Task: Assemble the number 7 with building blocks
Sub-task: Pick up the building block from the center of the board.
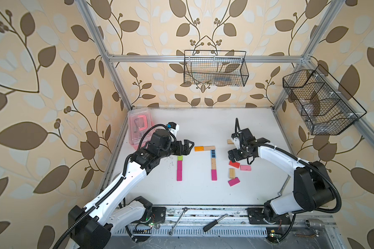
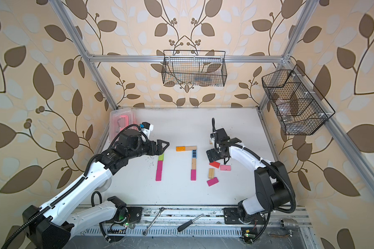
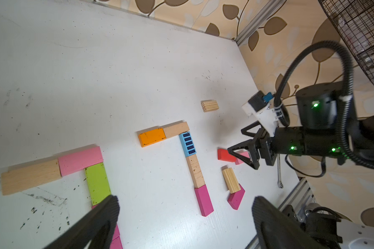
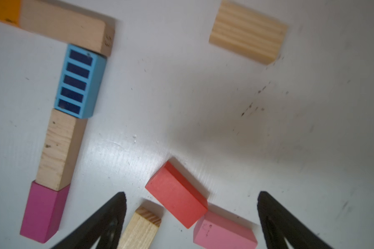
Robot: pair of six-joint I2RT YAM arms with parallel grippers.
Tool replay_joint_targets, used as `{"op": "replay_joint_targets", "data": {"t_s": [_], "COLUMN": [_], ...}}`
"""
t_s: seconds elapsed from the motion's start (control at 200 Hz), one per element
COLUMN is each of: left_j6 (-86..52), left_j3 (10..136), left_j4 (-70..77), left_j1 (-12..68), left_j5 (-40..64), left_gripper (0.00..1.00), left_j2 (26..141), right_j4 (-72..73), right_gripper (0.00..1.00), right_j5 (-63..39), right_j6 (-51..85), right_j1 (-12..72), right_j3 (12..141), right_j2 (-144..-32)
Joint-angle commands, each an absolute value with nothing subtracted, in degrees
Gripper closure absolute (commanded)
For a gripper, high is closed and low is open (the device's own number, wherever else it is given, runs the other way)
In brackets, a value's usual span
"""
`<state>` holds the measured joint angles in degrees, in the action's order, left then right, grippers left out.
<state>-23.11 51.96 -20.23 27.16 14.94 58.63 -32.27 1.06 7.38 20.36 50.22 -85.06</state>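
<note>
Hiding part of the lime block (image 3: 97, 183), left gripper (image 3: 185, 198) and right gripper (image 4: 191, 194) both gape empty.

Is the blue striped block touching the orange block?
No, a wood block separates the blue striped block from the orange block.

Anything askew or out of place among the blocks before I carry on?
Yes. The red block sits skewed, its corner against or over the pink block, and the pale wooden block butts crookedly against the loose magenta block.
</note>
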Motion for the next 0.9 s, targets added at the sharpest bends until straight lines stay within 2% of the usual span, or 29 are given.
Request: {"op": "replay_joint_targets", "data": {"t_s": [0.0, 0.255, 0.375, 0.51, 0.73, 0.895], "left_j6": [-24.3, -25.05, -25.12, -25.55, -25.52, -25.71], "left_j3": [51.39, 50.19, 49.6, 48.72, 48.78, 48.16], "left_j4": [-17.57, -15.93, -16.04, -15.42, -15.62, -15.19], "left_j1": [26.96, 26.97, 26.97, 26.92, 26.95, 26.98], "left_j5": [17.46, 18.55, 18.13, 17.38, 17.1, 16.69], "left_gripper": [0.01, 0.01, 0.01, 0.01, 0.01, 0.01], "left_j2": [58.45, 57.45, 55.81, 54.11, 53.54, 52.57], "right_j4": [-24.52, -17.92, -26.19, -34.13, -33.85, -31.36], "right_gripper": [0.0, 0.0, 0.0, 0.0, 0.02, 0.12], "right_j5": [2.7, 3.44, 10.83, 12.45, 12.17, 10.48], "right_j6": [22.81, 43.72, 49.49, 52.2, 55.74, 53.48], "right_j1": [23.06, 27.34, 28.21, 28.78, 30.26, 27.27], "right_j3": [45.85, 38.2, 42.23, 47.7, 47.53, 46.7], "right_j2": [-79.42, -73.34, -76.04, -80.69, -83.57, -84.45]}}
